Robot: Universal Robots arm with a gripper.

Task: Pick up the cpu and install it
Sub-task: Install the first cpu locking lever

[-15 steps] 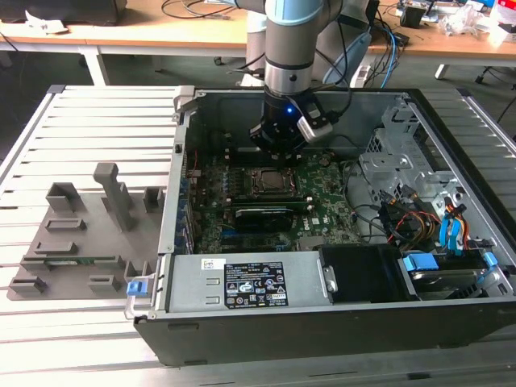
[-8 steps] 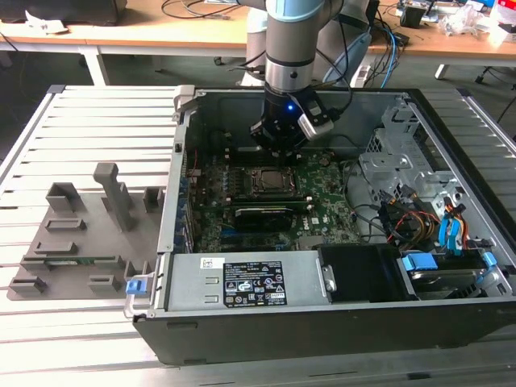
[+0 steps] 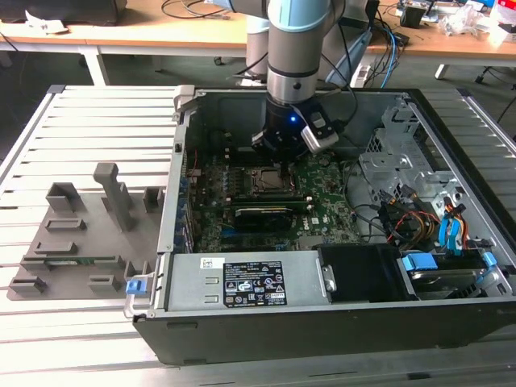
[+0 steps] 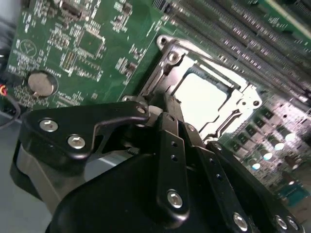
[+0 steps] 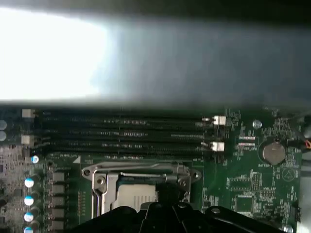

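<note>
Pincer (image 4: 163,104), closed and empty, just above cpu (image 4: 204,94) seated in motherboard socket (image 4: 167,57).

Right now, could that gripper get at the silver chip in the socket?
Probably yes. The gripper hangs just over the cpu, which lies in the open socket frame with its pale top bare. Nothing seems to lie between them.

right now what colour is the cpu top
Pale silver-white, inside the socket frame; the cpu shows best in the second wrist view.
</note>
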